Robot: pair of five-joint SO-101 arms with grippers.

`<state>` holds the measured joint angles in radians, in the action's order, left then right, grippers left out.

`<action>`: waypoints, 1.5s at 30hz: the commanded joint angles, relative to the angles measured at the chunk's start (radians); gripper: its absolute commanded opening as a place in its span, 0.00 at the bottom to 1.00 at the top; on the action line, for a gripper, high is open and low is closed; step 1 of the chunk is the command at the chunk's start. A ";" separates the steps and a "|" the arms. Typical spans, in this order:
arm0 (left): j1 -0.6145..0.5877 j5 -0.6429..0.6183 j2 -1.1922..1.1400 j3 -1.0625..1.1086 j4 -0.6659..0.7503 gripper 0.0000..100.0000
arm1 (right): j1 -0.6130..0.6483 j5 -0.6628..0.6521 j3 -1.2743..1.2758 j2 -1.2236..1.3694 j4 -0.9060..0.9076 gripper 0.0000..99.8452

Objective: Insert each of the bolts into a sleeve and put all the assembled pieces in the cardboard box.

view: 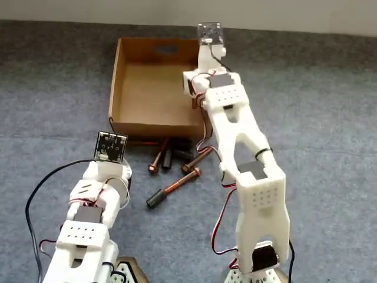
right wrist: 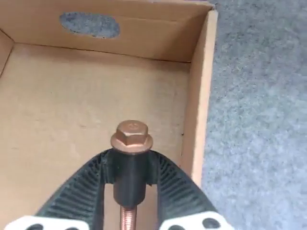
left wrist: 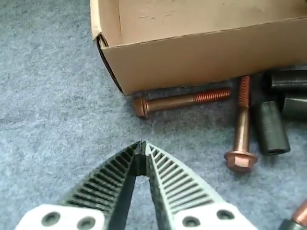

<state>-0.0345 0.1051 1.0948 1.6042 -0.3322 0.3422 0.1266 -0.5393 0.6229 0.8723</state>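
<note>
My right gripper (right wrist: 130, 160) is shut on a black sleeve (right wrist: 128, 179) with a copper bolt (right wrist: 132, 136) through it, held above the floor of the cardboard box (right wrist: 196, 96) near its side wall. My left gripper (left wrist: 141, 147) is shut on nothing, low over the carpet in front of the box (left wrist: 201, 57). Just beyond it lie two loose copper bolts (left wrist: 182, 99) (left wrist: 242, 125) and several black sleeves (left wrist: 271, 127). In the high view another bolt sits in a sleeve (view: 174, 190) on the carpet between the arms, with the loose pieces (view: 168, 156) against the box front (view: 153, 127).
Grey carpet covers the table. The box has a cut-out hand hole (right wrist: 89, 24) in its far wall. The right arm (view: 235, 124) stretches over the box's right corner. Open carpet lies left of the box and right of the right arm.
</note>
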 commanded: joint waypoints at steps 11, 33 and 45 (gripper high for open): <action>0.015 0.006 0.012 -0.005 0.018 0.01 | 0.012 -0.005 -0.134 -0.013 0.191 0.01; 0.015 0.006 0.016 -0.005 0.017 0.01 | 0.054 -0.005 -0.150 0.116 0.246 0.01; 0.015 0.006 0.018 -0.005 0.017 0.01 | 0.056 -0.003 -0.268 0.213 0.231 0.01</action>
<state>-0.0361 0.1051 1.0948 1.6042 -0.3322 0.3959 0.1266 -0.7419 0.8393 1.1178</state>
